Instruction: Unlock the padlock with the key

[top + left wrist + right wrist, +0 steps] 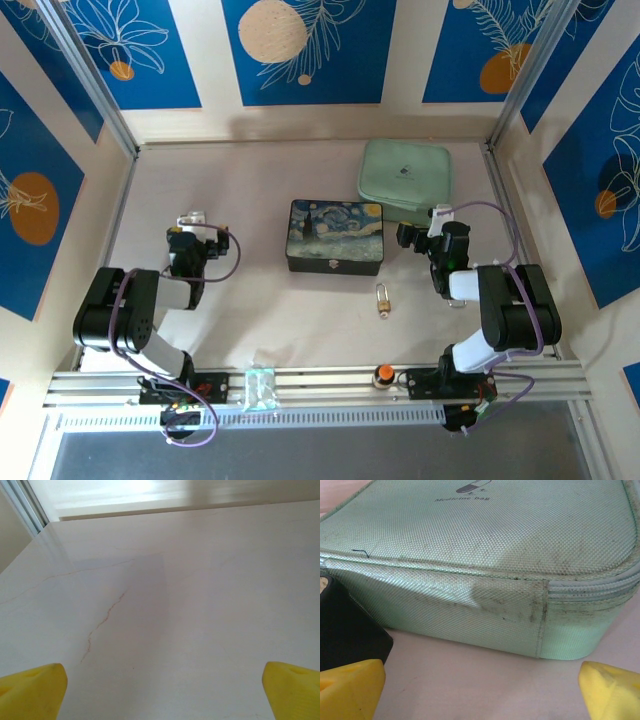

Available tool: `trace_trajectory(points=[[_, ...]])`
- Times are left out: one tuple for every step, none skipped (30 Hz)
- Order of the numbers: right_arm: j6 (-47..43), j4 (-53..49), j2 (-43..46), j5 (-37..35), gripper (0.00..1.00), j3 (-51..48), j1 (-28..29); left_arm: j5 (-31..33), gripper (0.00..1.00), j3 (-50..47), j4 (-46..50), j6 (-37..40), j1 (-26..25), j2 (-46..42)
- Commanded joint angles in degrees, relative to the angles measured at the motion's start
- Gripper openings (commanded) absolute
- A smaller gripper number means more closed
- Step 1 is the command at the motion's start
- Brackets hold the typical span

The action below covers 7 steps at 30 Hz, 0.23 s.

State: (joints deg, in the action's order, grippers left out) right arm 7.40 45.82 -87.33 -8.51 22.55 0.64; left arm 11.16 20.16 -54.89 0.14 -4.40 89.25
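Observation:
The padlock (383, 296), tiny, brass with a silver shackle, lies on the table just in front of the starry-night box (336, 236). A thin bit at its near end (382, 314) may be the key; it is too small to tell. My right gripper (420, 228) is to the right of and beyond the padlock, open and holding nothing, its yellow fingertips (350, 687) wide apart over bare table. It faces the green bag. My left gripper (190, 222) is far off at the left, open and holding nothing, its fingertips (32, 690) spread over bare tabletop.
A pale green medicine bag (405, 178) lies at the back right, its side (485, 610) close before the right gripper. The box's dark corner (345, 630) is beside the right gripper's left finger. An orange-red knob (382, 374) and a clear plastic piece (260, 388) are on the front rail.

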Motion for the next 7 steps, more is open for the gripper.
trace_trajectory(points=[[-1.42,0.7,0.08,1.08,0.99,1.35,-0.03,0.53,0.99,-0.21,-2.15,0.57,-0.25,0.48],[-1.27,0.48,-0.03,1.57,0.99,1.5,-0.26,0.53,0.99,-0.21,-2.15,0.56,-0.28,0.48],[-1.16,0.21,-0.03,1.91,0.99,1.63,-0.47,0.53,0.99,-0.21,-2.15,0.56,-0.33,0.48],[-1.16,0.34,-0.05,1.92,0.99,1.63,-0.47,0.51,0.99,-0.13,-2.06,0.56,-0.33,0.48],[-1.24,0.51,0.05,1.94,0.99,1.46,-0.47,0.53,0.99,-0.12,-1.9,0.56,-0.32,0.46],[-1.25,0.94,0.1,1.75,0.99,1.26,-0.38,0.44,0.99,-0.04,-1.89,0.56,-0.34,0.48],[-1.33,0.85,0.31,1.75,0.99,1.16,-0.35,0.44,0.99,-0.04,-1.88,0.56,-0.34,0.48]])
